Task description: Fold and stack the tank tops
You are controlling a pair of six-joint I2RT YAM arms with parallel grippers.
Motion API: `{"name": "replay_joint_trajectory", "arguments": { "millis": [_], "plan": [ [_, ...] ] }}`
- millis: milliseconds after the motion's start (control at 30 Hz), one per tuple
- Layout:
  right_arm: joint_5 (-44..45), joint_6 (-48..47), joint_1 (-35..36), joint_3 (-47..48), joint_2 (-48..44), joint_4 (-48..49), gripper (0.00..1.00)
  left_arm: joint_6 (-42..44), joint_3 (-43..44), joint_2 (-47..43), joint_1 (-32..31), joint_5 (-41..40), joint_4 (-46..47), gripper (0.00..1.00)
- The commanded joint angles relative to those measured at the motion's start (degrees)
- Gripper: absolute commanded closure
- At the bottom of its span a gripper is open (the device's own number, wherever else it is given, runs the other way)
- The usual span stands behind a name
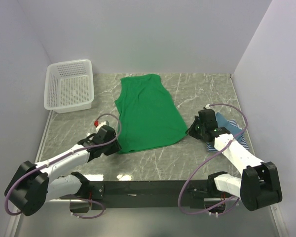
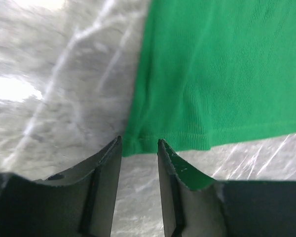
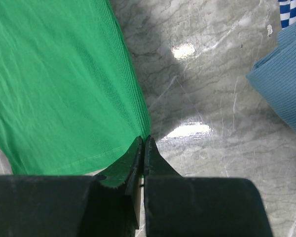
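We are looking at three tank tops on the grey marble table (image 1: pixel 202 89). The bright green tank top (image 1: pixel 148 111) is lying flat and spread open in the middle of the table. The cloth is looking smooth, with fine ribs and a stitched hem.

The left gripper (image 2: pixel 138 142) is sitting low at the near left corner of the hem. Its fingers are standing apart, and the corner of the cloth is lying just in front of the gap, so it is holding nothing. The right gripper (image 3: pixel 143 140) is sitting at the near right corner of the hem. Its fingers are pressing tight together with their tips right at the cloth edge. We cannot tell if any cloth is caught between them.

On the right side, the teal-blue tank top (image 1: pixel 223 119) and the striped tank top (image 1: pixel 240 141) are lying together in a small pile, partly hiding under the right arm.

The green top is running long from near to far. Its neck and straps are pointing to the far wall, and its hem is pointing toward the arms, leaning a little to the right.

The white basket (image 1: pixel 69 86) is sitting in the far left corner, and we are seeing its holey white floor.
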Motion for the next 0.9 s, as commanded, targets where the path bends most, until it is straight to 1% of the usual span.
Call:
{"name": "replay_joint_trajectory", "arguments": {
  "millis": [0, 167, 267, 333, 367, 433, 467, 533, 567, 600, 700, 733, 767, 800, 833, 867],
  "plan": [
    [-0.20, -0.49, -0.05, -0.48, -0.65, 1.17, 1.00, 0.54, 0.79, 1.81, -2.55, -1.99, 2.00, 0.60],
    [0.06, -0.58, -0.05, -0.66, -0.83, 1.09, 1.00, -2.18, 2.11, 4.80, -4.14, -6.83, -2.03, 0.67],
    [0.15, -0.58, -0.05, -1.01, -1.09, 1.35, 1.00, -2.54, 1.94, 5.06, -4.93, -8.16, -2.13, 0.68],
    [0.06, -0.58, -0.05, -1.19, -0.74, 1.52, 1.00, -2.28, 1.67, 5.94, -4.93, -7.81, -0.90, 0.71],
    [-0.03, -0.58, -0.05, -1.19, -0.65, 1.52, 1.00, -2.19, 1.76, 6.38, -4.93, -7.81, -0.55, 0.75],
    [-0.20, -0.58, -0.05, -1.19, -0.56, 1.61, 1.00, -1.84, 1.85, 7.87, -4.93, -8.24, 0.06, 0.79],
    [-0.20, -0.67, -0.05, -1.10, -0.83, 1.52, 1.00, -1.40, 2.02, 8.23, -4.93, -8.25, 0.33, 0.84],
    [-0.29, -0.76, 0.04, -0.58, -1.44, 0.91, 1.00, -0.88, 2.55, 8.49, -4.93, -8.25, 0.42, 0.90],
    [-0.47, -1.02, -0.05, -0.31, -1.70, 0.56, 1.00, -0.52, 3.85, 8.14, -4.93, -8.77, -0.10, 0.99],
    [-1.34, -1.11, -0.05, 0.04, -2.23, -0.05, 1.00, -0.52, 4.91, 7.71, -4.93, -9.38, -1.33, 0.99],
    [-2.31, -1.63, -0.14, 2.41, -5.48, -2.94, 1.00, 0.27, 10.35, 2.09, -4.76, -11.23, -6.77, 0.99],
    [-2.75, -1.81, -0.22, 4.33, -8.01, -4.00, 1.00, 0.18, 12.11, -1.93, -4.67, -11.93, -8.53, 0.99],
    [-2.75, -2.07, -0.49, 5.48, -9.43, -5.14, 1.00, -0.08, 16.04, -4.05, -4.58, -13.42, -12.64, 0.99],
    [-2.75, -2.25, -0.49, 8.45, -12.40, -7.77, 1.00, -0.08, 18.08, -8.25, -4.49, -14.21, -14.50, 1.00],
    [-3.19, -2.43, -0.66, 10.31, -13.91, -9.10, 1.00, -0.34, 20.28, -10.30, -4.49, -14.92, -16.61, 0.99],
    [-3.19, -2.78, -0.75, 12.07, -15.49, -10.50, 1.00, -0.43, 24.57, -12.32, -4.49, -15.62, -19.68, 1.00]
  ]
}}
